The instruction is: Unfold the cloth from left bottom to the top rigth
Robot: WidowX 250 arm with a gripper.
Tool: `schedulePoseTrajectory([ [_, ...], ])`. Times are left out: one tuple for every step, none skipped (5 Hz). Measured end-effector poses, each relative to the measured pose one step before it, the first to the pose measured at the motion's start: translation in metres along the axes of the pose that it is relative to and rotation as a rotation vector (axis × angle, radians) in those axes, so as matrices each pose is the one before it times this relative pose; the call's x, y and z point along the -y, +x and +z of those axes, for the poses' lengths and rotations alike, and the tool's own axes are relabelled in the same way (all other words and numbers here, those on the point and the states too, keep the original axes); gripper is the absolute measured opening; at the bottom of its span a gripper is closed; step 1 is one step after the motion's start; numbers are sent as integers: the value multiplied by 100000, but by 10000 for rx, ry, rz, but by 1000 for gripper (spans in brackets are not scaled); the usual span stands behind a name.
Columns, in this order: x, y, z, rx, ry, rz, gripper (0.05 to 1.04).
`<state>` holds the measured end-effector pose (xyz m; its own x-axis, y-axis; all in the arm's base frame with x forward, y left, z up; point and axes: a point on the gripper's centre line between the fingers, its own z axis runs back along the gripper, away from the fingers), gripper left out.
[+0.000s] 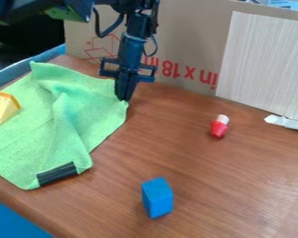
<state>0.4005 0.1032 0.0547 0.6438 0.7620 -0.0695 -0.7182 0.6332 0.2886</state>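
1 slender black gripper [125, 95], mine, at the right edge of this creased green fabric cloth [92, 118], well placed for spreading it; open or closed, I can't tell.

"What's lying about?"
"A toy cheese wedge [2, 109] at left; on the wooden table [207, 179], a blue block [157, 198] and a red-and-white toy bottle [219, 128]."
"Behind?"
"Cardboard [192, 32], a pale panel [267, 62] against it."
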Motion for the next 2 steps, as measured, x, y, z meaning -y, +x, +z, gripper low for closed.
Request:
schedulePoseTrajectory([
  [-564, -1609, 2004, 513, -652, -450, 56],
  [880, -1100, 668, 211, -235, -650, 56],
])
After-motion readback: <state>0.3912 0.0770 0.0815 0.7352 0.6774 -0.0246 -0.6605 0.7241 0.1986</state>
